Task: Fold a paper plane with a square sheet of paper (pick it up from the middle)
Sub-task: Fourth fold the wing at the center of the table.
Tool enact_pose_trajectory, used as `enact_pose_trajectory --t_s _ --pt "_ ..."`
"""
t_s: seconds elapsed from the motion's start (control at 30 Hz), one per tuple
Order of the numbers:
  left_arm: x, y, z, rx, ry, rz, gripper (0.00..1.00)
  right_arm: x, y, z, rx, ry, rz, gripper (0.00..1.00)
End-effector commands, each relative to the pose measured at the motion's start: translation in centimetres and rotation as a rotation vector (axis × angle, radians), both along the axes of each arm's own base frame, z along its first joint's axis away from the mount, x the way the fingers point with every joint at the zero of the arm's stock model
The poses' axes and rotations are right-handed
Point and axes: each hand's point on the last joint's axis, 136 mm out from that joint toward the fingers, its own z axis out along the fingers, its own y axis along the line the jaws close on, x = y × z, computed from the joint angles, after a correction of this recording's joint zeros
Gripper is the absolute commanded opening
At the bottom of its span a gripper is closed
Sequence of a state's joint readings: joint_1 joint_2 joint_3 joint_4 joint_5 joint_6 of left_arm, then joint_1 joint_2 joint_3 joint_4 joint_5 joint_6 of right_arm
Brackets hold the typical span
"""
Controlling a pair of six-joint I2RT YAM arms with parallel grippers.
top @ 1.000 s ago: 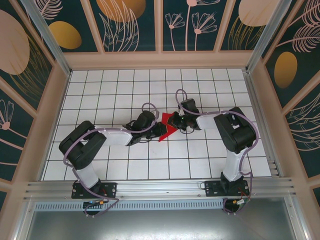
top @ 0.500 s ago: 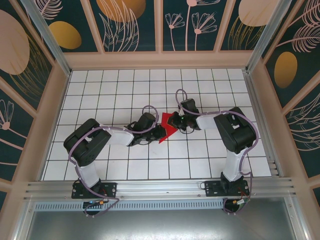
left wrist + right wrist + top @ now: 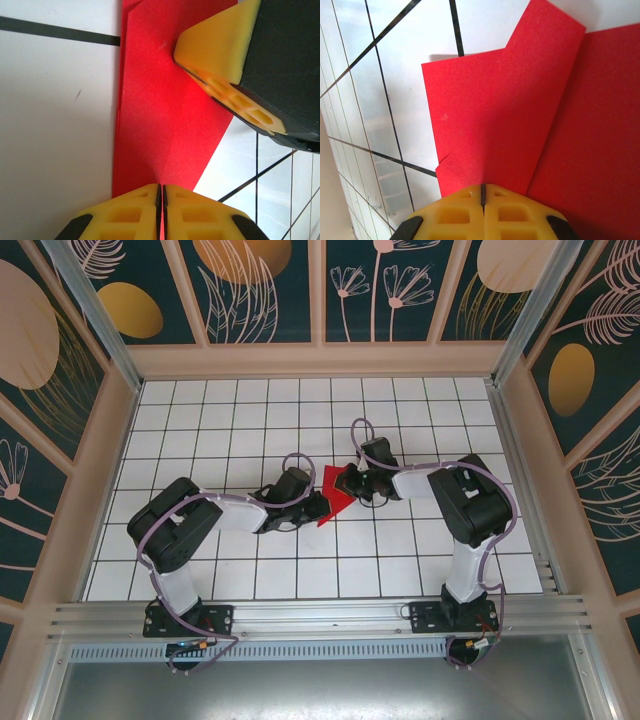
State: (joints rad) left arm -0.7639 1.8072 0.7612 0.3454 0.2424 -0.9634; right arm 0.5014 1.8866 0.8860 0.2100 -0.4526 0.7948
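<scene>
Table (image 3: 200, 440): white grid tiles, with both arms reaching in to meet around the middle.

Left arm (image 3: 225, 512): you see it stretched low across the tiles from the near-left, wrist pointing right. Right arm (image 3: 465, 505): elbow up on the right, forearm running left toward the centre.

Red paper (image 3: 335, 498): it lies mid-table, between the two wrists. From the top it's an angular patch with a point toward the near side, no longer a plain square. Your right wrist cam shows one flap folded over a second layer, with a small nick in the flap's edge just left of the fingertips. The left wrist cam shows a doubled edge along the paper's left side. In both wrist views the paper lies on the white tiles.

Left gripper (image 3: 160, 205): jaws slightly open with a narrow slit between them. Red shows inside the slit, but the jaws aren't clamped on the paper.

Right gripper (image 3: 483, 197): jaws fully together, a thin dark line between the pads. The tips sit right at the folded flap. You can't tell from this angle whether any paper is caught between them. In the left wrist cam, one of its yellow fingers (image 3: 220, 55) is down on the paper's far-right part.
</scene>
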Motion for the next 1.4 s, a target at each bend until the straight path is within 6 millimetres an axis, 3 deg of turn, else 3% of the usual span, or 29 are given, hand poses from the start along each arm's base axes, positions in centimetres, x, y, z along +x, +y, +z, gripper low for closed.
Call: enact_pose_trajectory --t_s 0.0,0.2,0.27,0.5,0.57,0.7,0.73,1.0,1.37 --pt "-1.4 1.7 -2.1 0.063 0.068 0.013 0.14 -2.9 -3.9 -6.8 -0.227 0.166 -0.068 0.00" --pt "-2.7 3.0 -3.4 0.106 0.108 0.015 0.10 -3.0 -4.0 -7.0 -0.232 0.173 -0.065 0.00" --pt "-2.6 3.0 -3.0 0.109 0.096 0.012 0.10 -3.0 -4.0 -7.0 -0.233 0.174 -0.065 0.00" --pt "-0.3 0.2 3.4 -0.047 -0.046 -0.010 0.13 -3.0 -4.0 -7.0 -0.236 0.175 -0.062 0.00" --pt "-0.5 -0.3 3.7 -0.059 -0.046 -0.029 0.12 -3.0 -4.0 -7.1 -0.240 0.176 -0.061 0.00" --pt "-1.3 -0.8 3.2 -0.070 -0.017 -0.050 0.11 -3.1 -4.1 -7.4 -0.243 0.182 -0.060 0.00" --pt "-1.5 -0.7 2.0 -0.049 0.009 -0.049 0.11 -3.1 -4.1 -7.4 -0.243 0.184 -0.060 0.00" --pt "-2.5 1.0 -1.1 0.023 0.079 -0.006 0.10 -3.5 -4.3 -7.8 -0.257 0.194 -0.053 0.00" --pt "-3.7 2.2 -2.2 0.039 0.114 0.013 0.11 -3.7 -4.5 -7.9 -0.265 0.201 -0.055 0.00"
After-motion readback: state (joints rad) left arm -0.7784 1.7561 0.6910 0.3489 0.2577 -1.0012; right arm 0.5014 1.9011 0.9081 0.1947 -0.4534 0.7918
